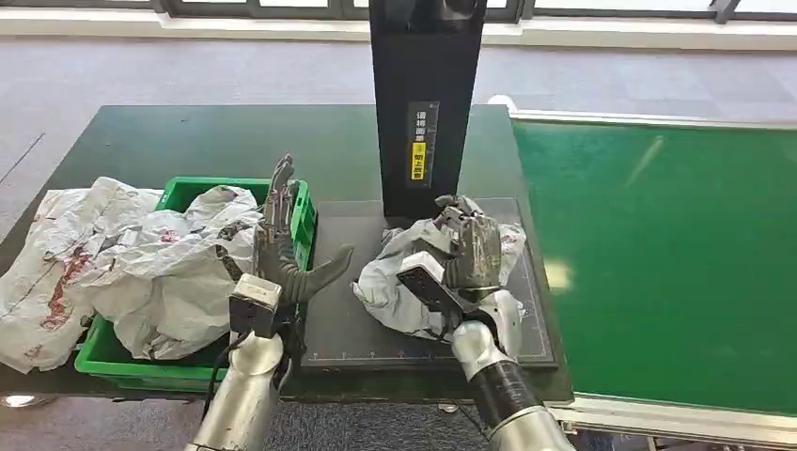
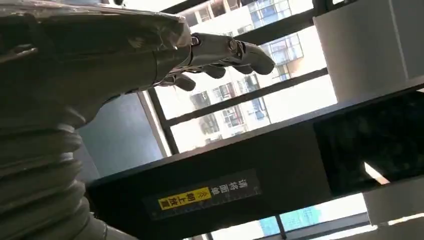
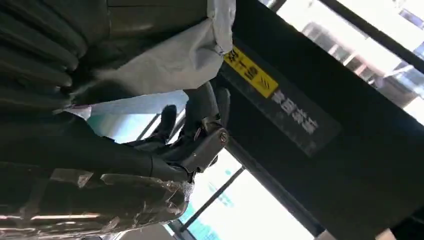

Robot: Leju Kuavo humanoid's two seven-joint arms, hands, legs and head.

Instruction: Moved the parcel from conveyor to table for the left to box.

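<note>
One crinkled grey parcel gripped by right robot hand; left robot hand spread wide

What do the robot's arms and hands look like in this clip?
Both arms are silver metal tubes; the right arm has a black ribbed band near the wrist. The left hand and right hand are dark grey, with thick thumbs and jointed metal fingers. A small white camera box sits at the left wrist, trailing a black cable.

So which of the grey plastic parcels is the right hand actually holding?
The parcel on the dark mat, in front of the black post: the right hand grips it from the side. The other parcels lie heaped over the green crate, untouched, beside the open left hand.
</note>
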